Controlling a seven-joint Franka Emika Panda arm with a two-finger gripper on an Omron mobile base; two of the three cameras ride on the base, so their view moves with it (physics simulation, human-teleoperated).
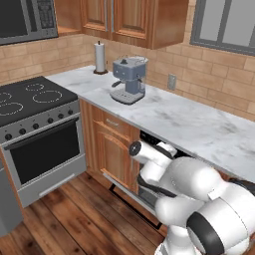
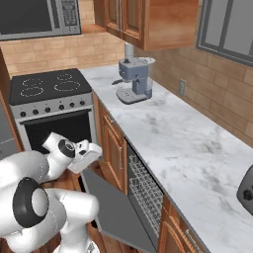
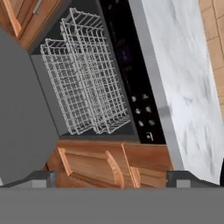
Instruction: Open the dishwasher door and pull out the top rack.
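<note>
The gripper [image 3: 112, 178] is seen at the bottom of the hand view, its two dark tips set wide apart w/ nothing between them; only the very ends of the tips are shown, cut off by the frame edge. In the right base view the hand itself is turned away, so its fingers can't be made out there.

The dishwasher door [image 2: 116, 210] is swung down and open, seen as a flat grey slab sloping toward the floor in front of the cavity; its near end is cut off at the bottom edge of the right base view and partly hidden behind the arm. Its handle is seen as a black bar at its outer edge, near the floor. In the left base view the dishwasher opening is mostly blocked by the arm.

The top rack [image 3: 94, 65] is seen as white wire grid inside the dark cavity, beside a second wire basket [image 3: 61, 87]; which of the two is upper can't be told w/ certainty. The racks are also seen edge-on in the right base view.

A black control strip [image 3: 131, 74] w/ small marks is set between cavity and marble counter [image 2: 183, 138]. On the counter, far along, a grey coffee machine [image 1: 128, 79] is stood; beyond it a paper-towel roll [image 1: 100, 57]. To the left a stove [image 1: 35, 124] w/ dark oven window is placed. Wooden cabinet doors [image 1: 112, 154] flank the dishwasher.
</note>
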